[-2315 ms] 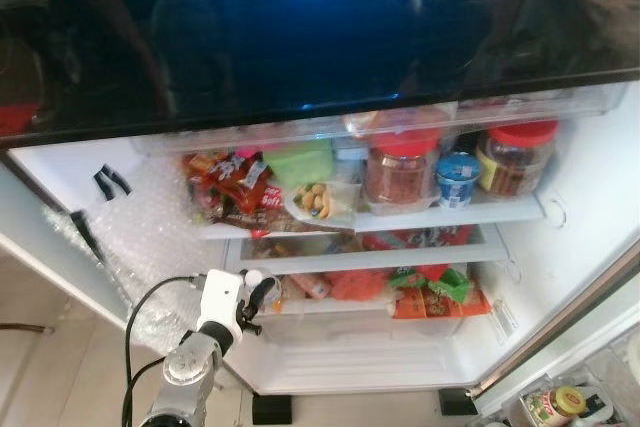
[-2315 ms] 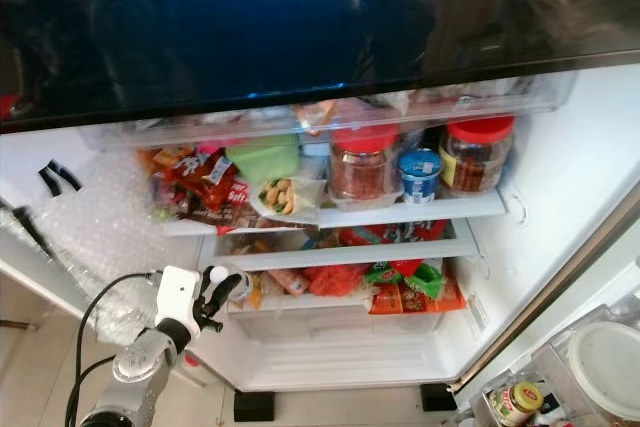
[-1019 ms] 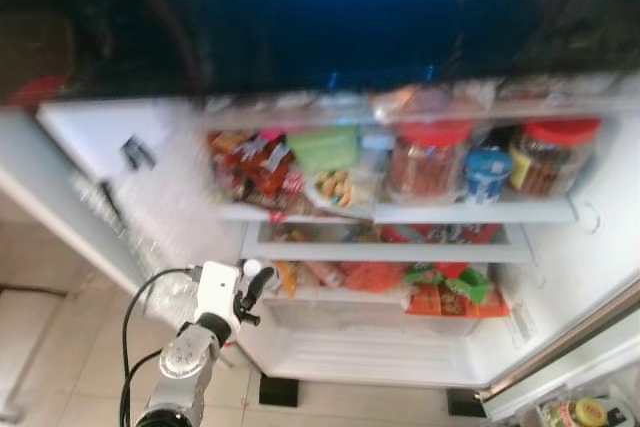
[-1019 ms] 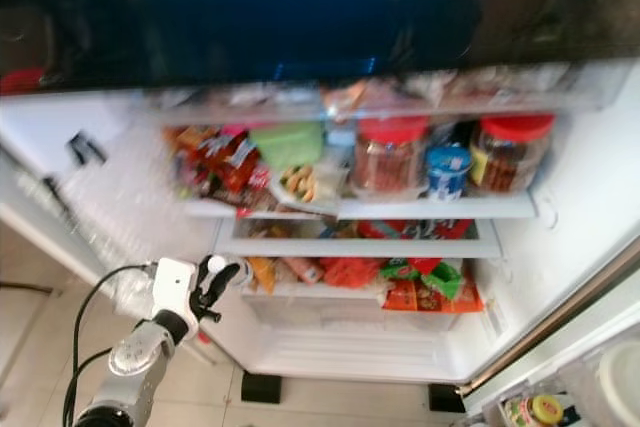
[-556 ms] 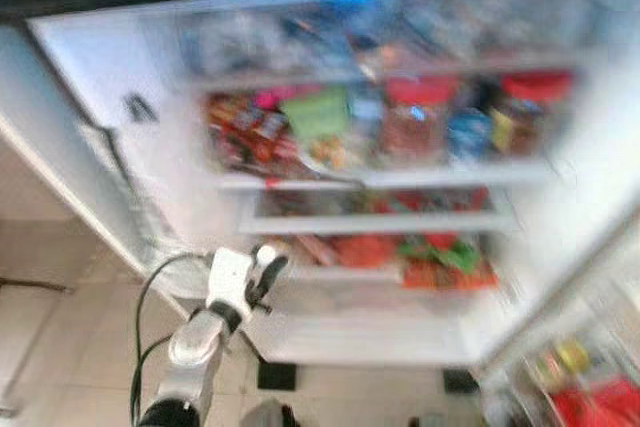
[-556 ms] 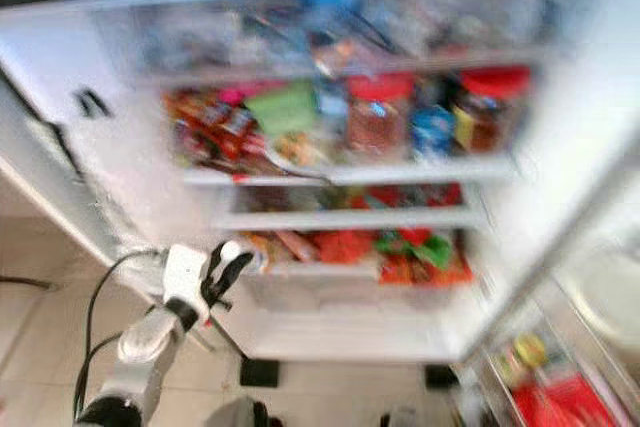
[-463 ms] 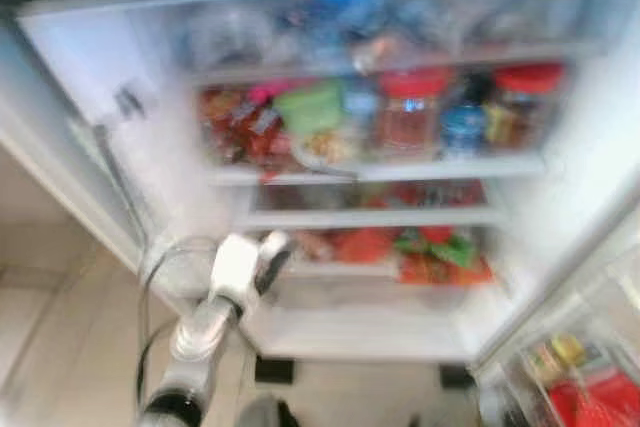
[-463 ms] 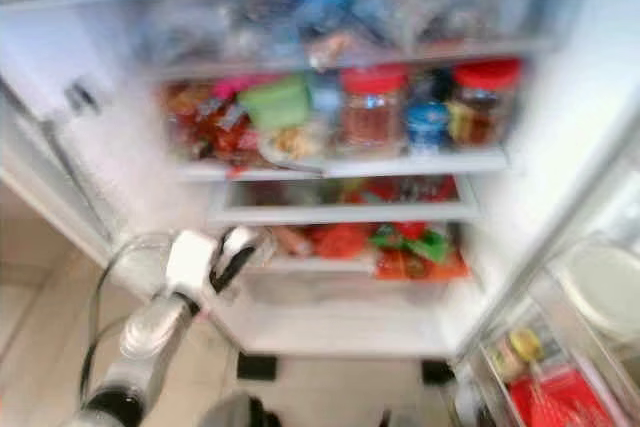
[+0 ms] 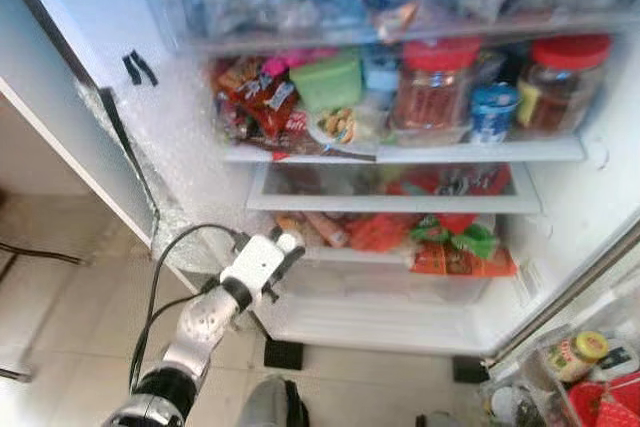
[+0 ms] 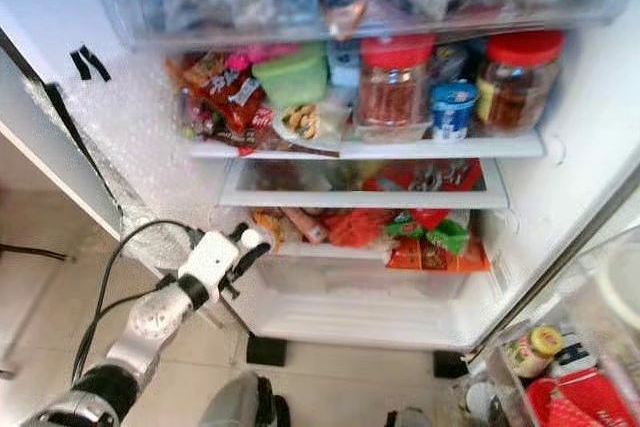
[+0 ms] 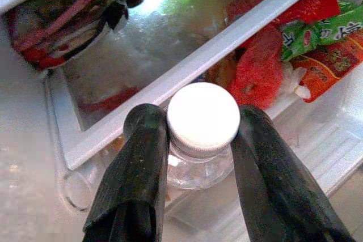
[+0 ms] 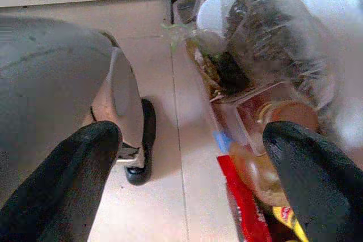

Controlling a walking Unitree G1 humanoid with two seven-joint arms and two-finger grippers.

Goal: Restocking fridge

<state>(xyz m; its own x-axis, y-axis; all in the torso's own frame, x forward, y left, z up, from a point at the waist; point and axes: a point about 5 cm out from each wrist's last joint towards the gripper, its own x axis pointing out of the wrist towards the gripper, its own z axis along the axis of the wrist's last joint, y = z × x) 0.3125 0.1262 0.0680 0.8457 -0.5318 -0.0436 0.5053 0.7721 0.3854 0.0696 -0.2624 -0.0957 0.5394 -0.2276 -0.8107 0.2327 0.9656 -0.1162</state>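
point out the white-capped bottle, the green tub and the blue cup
white-capped bottle (image 11: 203, 117): left wrist view, on its white cap
green tub (image 9: 328, 80): left eye view, on its front wall
blue cup (image 10: 452, 110): right eye view, on its side

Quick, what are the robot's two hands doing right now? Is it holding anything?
Left end effector: closed on a small clear bottle with a white cap, by the open fridge.
Right end effector: open, holding nothing.

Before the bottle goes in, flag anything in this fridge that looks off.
Bubble wrap lines the fridge's left inner wall, unusual for a fridge. The snack packets on the jar shelf lie tilted and piled. Otherwise nothing looks spilled or broken. The left end effector grips a white-capped bottle at the lower shelf.
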